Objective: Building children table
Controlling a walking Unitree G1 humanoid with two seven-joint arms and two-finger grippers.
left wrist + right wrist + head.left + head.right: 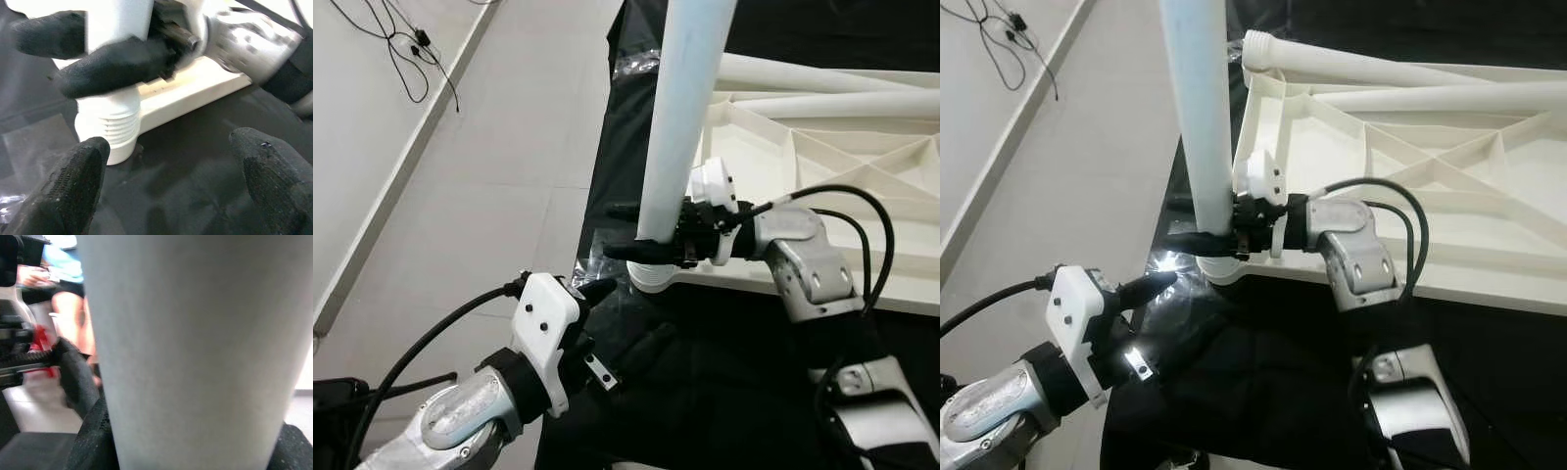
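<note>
A white ribbed table top [862, 166] lies upside down on a black cloth [724, 372]. One white table leg [680, 117] stands upright in the threaded corner socket [115, 132]. My right gripper [619, 231] is shut on this leg just above the socket, one finger on each side; the leg [195, 352] looms close in the right wrist view. My left gripper [631, 313] hovers open, low and to the left of the socket, with nothing between its fingers [73, 181]. Two more legs [822, 73] lie across the table top.
Pale tiled floor [489, 176] stretches to the left, with black cables [401, 49] near the wall. The cloth's edge runs close to my left arm. A person [68, 293] stands in the background of the right wrist view.
</note>
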